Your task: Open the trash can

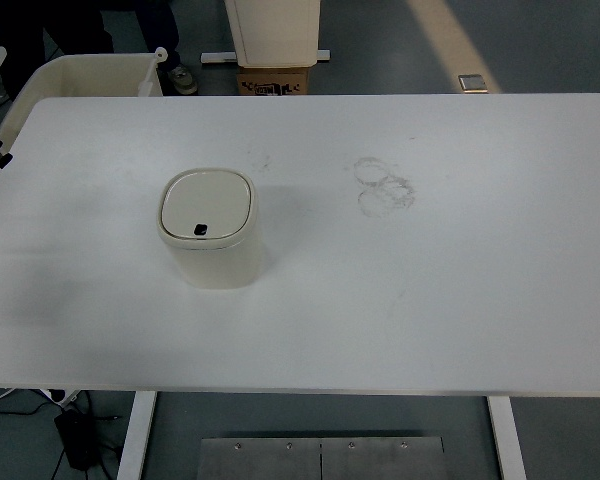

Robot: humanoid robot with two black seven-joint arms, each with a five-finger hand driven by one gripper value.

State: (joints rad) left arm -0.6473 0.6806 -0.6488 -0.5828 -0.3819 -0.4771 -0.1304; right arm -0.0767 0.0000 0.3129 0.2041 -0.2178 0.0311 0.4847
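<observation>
Top view shows a cream trash can [210,228], lid [206,204] shut, standing left of centre on a white table [460,290], one robot hand's fingers visible at the left edge; opening appears unstarted, requiring a hand to reach the lid.

A cream trash can [209,228], lid shut, stands upright on the white table [460,280].
</observation>
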